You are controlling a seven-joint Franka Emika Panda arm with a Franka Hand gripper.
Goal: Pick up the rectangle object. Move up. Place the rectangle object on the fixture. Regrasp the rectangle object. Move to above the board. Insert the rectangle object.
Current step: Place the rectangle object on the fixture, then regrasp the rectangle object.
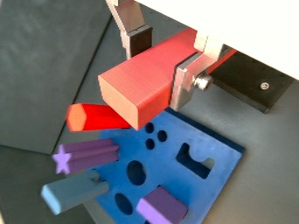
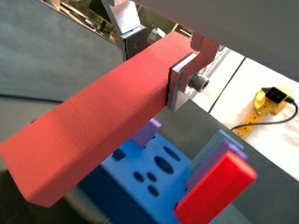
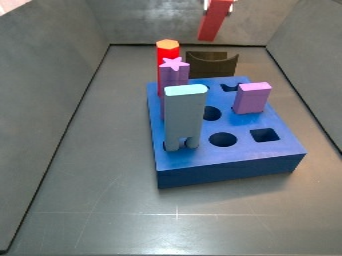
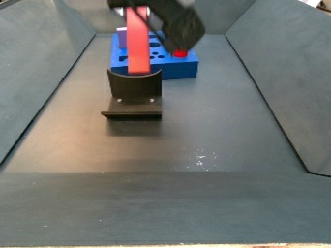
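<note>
Clamping the rectangle object (image 1: 142, 80) between flat silver fingers (image 1: 184, 77), the gripper (image 2: 162, 59) carries it in the air above the fixture (image 4: 134, 92), its jaws shut narrow on the red bar. In a side view the bar (image 3: 217, 17) hangs tilted over the fixture (image 3: 213, 61), clear of it. No writing can be read anywhere. Near it, the blue board (image 3: 230, 158) holds a light-blue upright block (image 3: 182, 115), a purple star peg (image 3: 174, 68), a purple block (image 3: 254, 96) and a red hexagonal prism (image 3: 167, 47) with a yellow top; round and square holes stay open.
</note>
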